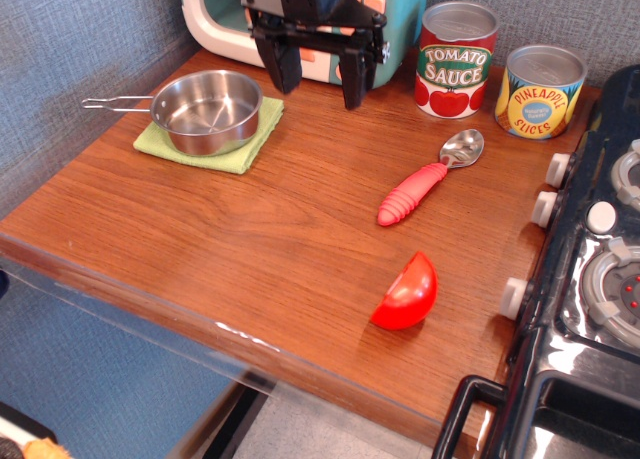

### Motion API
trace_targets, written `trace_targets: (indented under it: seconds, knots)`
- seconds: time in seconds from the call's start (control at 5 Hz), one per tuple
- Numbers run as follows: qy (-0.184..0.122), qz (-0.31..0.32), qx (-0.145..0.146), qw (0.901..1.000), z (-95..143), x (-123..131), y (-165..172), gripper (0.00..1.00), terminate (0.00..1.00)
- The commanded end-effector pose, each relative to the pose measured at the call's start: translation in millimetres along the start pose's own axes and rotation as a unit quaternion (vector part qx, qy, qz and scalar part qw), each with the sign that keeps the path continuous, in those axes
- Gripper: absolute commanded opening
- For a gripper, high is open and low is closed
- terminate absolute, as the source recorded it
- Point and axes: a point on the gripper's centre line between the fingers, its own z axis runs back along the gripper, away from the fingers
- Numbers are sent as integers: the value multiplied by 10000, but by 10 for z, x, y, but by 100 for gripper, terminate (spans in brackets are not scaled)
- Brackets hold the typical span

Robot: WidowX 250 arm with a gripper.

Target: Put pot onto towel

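Observation:
The shiny steel pot (pixel 207 111) sits upright on the light green towel (pixel 243 151) at the back left of the wooden counter. Its wire handle (pixel 115 104) sticks out to the left past the towel. My black gripper (pixel 320 77) hangs above the counter to the right of the pot, in front of the toy microwave. Its two fingers (pixel 284 67) are spread wide apart and hold nothing. It is clear of the pot.
A toy microwave (pixel 390 24) stands at the back. A tomato sauce can (pixel 456 59) and a pineapple can (pixel 540 91) stand at the back right. A red-handled spoon (pixel 428 178) and a red tomato half (pixel 408 292) lie mid-counter. A toy stove (pixel 590 279) borders the right edge.

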Motion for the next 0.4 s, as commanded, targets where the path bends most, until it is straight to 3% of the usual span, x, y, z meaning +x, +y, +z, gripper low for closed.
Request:
trace_targets:
  seconds: [0.0,0.2]
  knots:
    - [-27,112,-9,9999,136,-84,-22,100,0]
    - [-27,112,-9,9999,136,-84,-22,100,100]
